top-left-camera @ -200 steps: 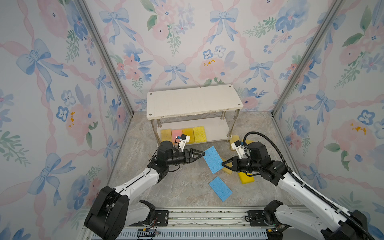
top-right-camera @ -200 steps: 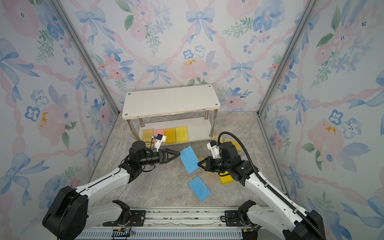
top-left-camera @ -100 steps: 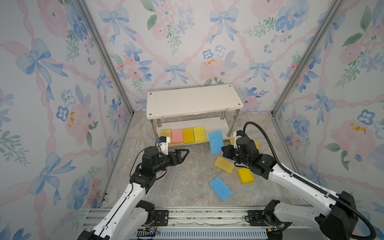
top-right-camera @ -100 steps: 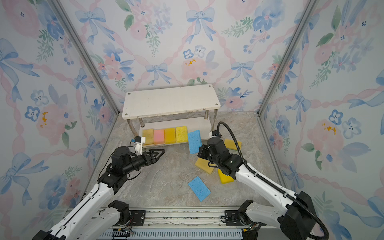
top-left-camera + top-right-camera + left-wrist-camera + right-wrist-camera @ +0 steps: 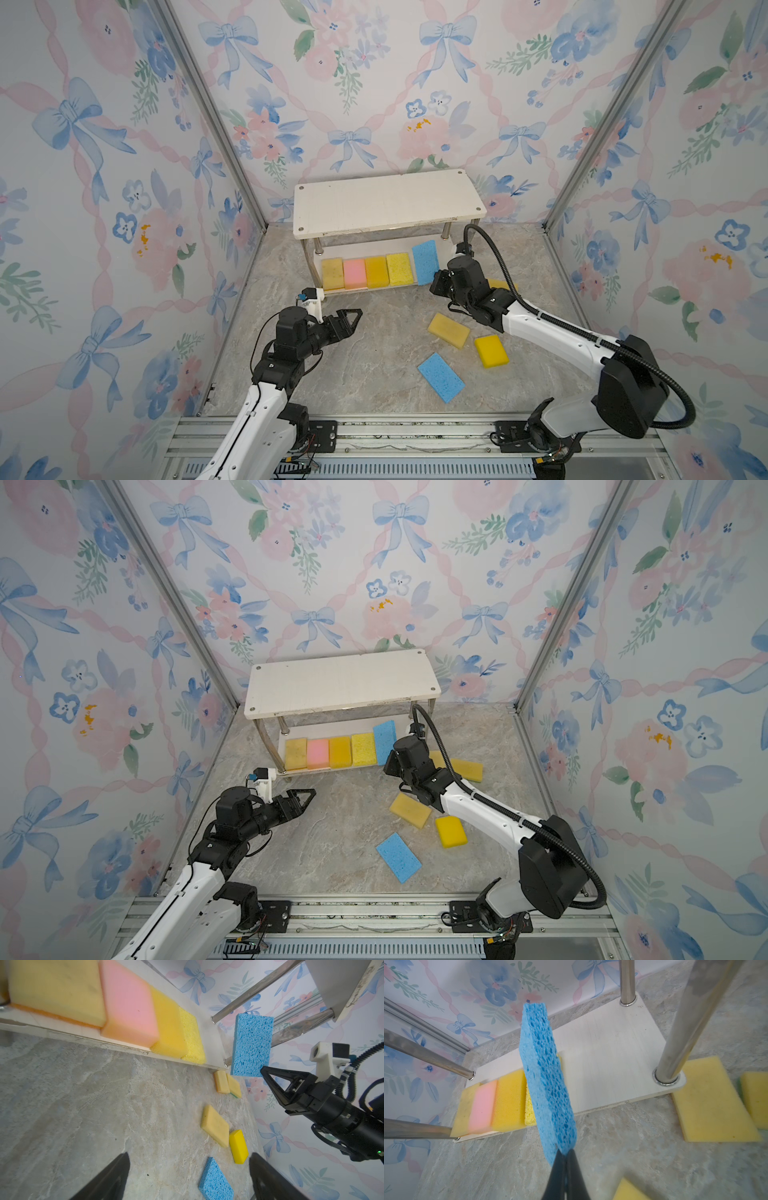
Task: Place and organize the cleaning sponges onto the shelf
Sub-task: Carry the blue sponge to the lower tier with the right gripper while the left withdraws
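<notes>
The right gripper (image 5: 565, 1155) pinches one corner of a blue sponge (image 5: 544, 1076), held on edge over the lower board of the shelf (image 5: 608, 1059). Three yellow sponges (image 5: 508, 1103) and a pink sponge (image 5: 483, 1105) lie in a row on that board

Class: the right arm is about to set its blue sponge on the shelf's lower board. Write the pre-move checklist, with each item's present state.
1. Right gripper shut on blue sponge: ok.
2. Bare lower board beside the row of four: ok.
3. Sponge clear of front leg: ok.
4. Sponge flat like the row: not ok, held on edge.
5. Sponge touching the board: cannot tell.
6. Left gripper open, away from shelf: ok.
</notes>
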{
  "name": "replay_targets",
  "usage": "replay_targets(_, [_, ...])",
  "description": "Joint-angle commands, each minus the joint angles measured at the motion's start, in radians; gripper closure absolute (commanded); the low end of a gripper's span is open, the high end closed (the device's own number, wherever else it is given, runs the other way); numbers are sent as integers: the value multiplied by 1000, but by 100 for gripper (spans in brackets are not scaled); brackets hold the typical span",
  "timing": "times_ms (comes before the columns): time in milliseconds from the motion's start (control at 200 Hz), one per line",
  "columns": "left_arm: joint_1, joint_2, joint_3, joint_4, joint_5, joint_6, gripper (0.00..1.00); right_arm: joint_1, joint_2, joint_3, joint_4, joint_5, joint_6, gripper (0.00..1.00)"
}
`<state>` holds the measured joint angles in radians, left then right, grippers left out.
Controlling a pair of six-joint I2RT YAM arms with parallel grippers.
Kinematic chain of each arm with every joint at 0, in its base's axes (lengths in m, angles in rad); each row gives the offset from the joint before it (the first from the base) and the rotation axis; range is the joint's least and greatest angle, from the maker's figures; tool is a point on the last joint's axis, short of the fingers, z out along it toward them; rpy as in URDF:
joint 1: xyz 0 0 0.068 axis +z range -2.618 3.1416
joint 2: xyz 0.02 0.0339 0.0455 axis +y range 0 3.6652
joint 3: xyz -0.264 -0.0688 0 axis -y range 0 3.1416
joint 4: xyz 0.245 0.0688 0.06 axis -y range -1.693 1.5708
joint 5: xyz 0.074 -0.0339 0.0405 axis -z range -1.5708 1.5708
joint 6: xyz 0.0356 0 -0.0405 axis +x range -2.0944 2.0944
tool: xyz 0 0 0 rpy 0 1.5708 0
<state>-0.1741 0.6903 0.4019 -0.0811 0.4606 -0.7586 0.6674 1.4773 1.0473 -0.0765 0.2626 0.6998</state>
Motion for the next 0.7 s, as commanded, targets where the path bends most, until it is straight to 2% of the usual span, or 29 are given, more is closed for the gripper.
replay_targets(0, [9,-7,-8,-12,11,30,8,-33,33,29,53,5,-36,100])
replay_targets(265, [10,-2,-10,-12,15,28,6,-81,118,36,113,-77,-33,100])
replay_targets(695, [13,12,-11,-11,10,30,3,-118,229,71,175,-141,4,100])
